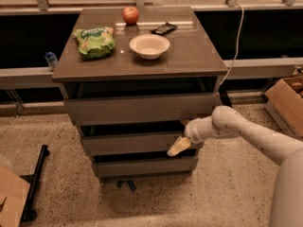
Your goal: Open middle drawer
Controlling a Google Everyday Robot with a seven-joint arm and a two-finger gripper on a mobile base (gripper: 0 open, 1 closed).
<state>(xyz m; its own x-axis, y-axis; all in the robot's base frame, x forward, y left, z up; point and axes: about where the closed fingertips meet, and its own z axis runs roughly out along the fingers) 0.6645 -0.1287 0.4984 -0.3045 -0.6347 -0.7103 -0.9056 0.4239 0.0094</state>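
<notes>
Claw (pixel 178 147) is seen at the right end of the middle drawer (pixel 132 144), against the front panel near its upper right corner. Open or closed: open. The white arm (pixel 236 126) is brought in from the lower right and angled down-left to the claw.

The middle drawer is found as the 2nd of 3 stacked fronts in the grey-brown drawer unit (pixel 71 86), below the top drawer (pixel 137 109), which is taller and wider, and above the bottom drawer (pixel 142 167), which is the narrowest. A dark gap is seen above the middle front. The drawer's inside is not shown.

On the tabletop (pixel 194 58), 4 items are laid out:
- red apple (pixel 130 14) at the back centre
- white bowl (pixel 149 46) in the middle, upright, in front of the apple
- green snack bag (pixel 94 40) to the left of the bowl
- dark flat packet (pixel 163 29) at the back, right of the apple; type cannot be told

A white cable (pixel 236 41) is run down behind the unit's right side. A blue-capped bottle (pixel 51 59) is set on the ledge to the left. A cardboard box (pixel 284 100) is placed on the speckled floor (pixel 227 193) at the right edge.
</notes>
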